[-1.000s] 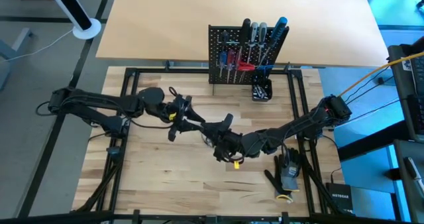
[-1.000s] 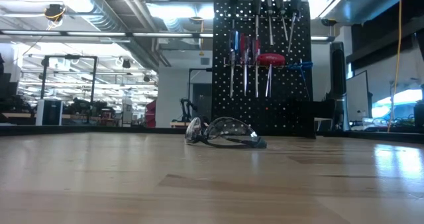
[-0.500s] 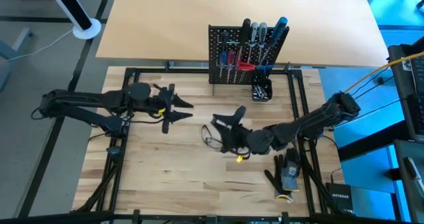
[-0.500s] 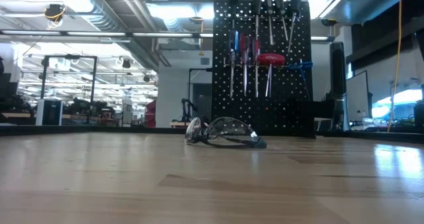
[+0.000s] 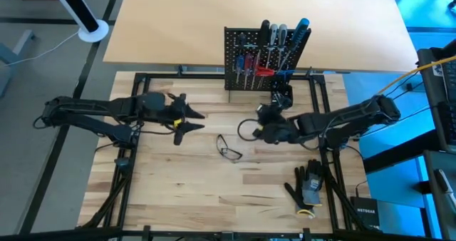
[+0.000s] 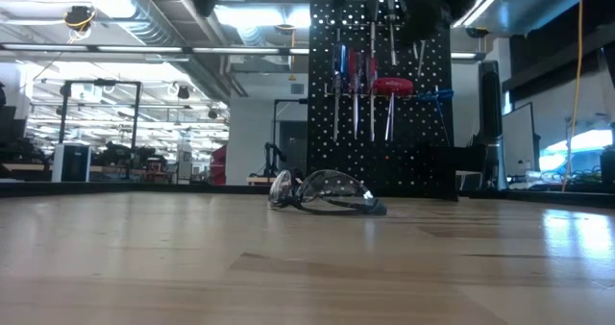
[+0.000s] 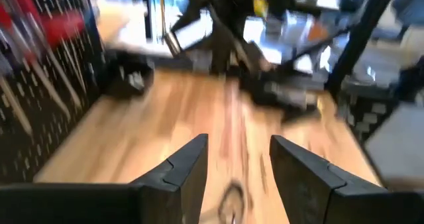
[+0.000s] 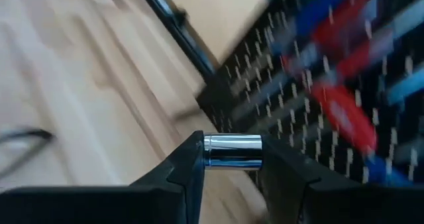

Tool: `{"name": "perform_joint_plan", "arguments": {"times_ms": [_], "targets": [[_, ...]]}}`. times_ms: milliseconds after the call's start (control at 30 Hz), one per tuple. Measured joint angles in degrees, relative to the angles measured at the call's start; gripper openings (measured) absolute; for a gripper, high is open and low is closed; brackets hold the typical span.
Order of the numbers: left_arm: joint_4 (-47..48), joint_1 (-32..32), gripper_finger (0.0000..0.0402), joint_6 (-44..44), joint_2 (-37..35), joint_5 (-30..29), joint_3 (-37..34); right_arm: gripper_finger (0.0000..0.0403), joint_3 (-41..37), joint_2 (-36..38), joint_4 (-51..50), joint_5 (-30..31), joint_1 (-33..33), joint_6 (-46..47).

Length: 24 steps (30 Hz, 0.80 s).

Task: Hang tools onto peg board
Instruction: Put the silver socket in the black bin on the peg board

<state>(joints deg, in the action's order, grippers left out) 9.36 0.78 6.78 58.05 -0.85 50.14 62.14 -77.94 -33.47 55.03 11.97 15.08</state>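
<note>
Wooden worktop (image 5: 178, 177) has safety glasses (image 5: 229, 149) mid-frame, with the peg board (image 5: 249, 63) and its tools (image 5: 274, 45) standing top centre. Right gripper (image 8: 232, 159) beside the board has its jaws pinching a shiny metal socket (image 8: 232, 151); left gripper (image 7: 237, 164) at centre-left has empty jaws part open.

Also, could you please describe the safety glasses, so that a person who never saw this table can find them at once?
Start from the black peg board standing at the far edge of the wooden table. Come toward the table's middle, to the bare wood between the two arms. There lie the safety glasses, the only clear-lensed thing; the black gloves near the right edge are dark and soft.
</note>
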Motion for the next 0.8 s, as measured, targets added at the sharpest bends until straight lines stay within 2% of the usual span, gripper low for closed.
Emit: {"name": "perform_joint_plan", "arguments": {"times_ms": [167, 300, 467, 600, 800], "targets": [[3.8, -1.3, 0.0153, 1.6, 0.0, -0.3, -5.5, 0.0122, -5.0, 5.0, -6.7, -0.6, -4.8, 13.3], [2.3, -2.6, 0.0153, 3.7, 0.0, -1.9, -12.1, 0.0122, -7.5, 8.5, -8.8, -6.0, -10.6, 19.2], [-6.2, -4.3, 0.0153, 5.7, 0.1, -2.7, -20.0, 0.0122, -9.5, 9.5, -9.1, -14.8, -20.2, 21.4], [-15.6, -4.9, 0.0153, 6.3, 0.1, -3.0, -24.7, 0.0122, -10.3, 8.3, -8.4, -19.3, -27.2, 21.5], [-17.4, -4.9, 0.0153, 5.9, 0.1, -3.0, -26.1, 0.0128, -10.3, 6.3, -8.2, -19.8, -31.8, 20.7]]}}
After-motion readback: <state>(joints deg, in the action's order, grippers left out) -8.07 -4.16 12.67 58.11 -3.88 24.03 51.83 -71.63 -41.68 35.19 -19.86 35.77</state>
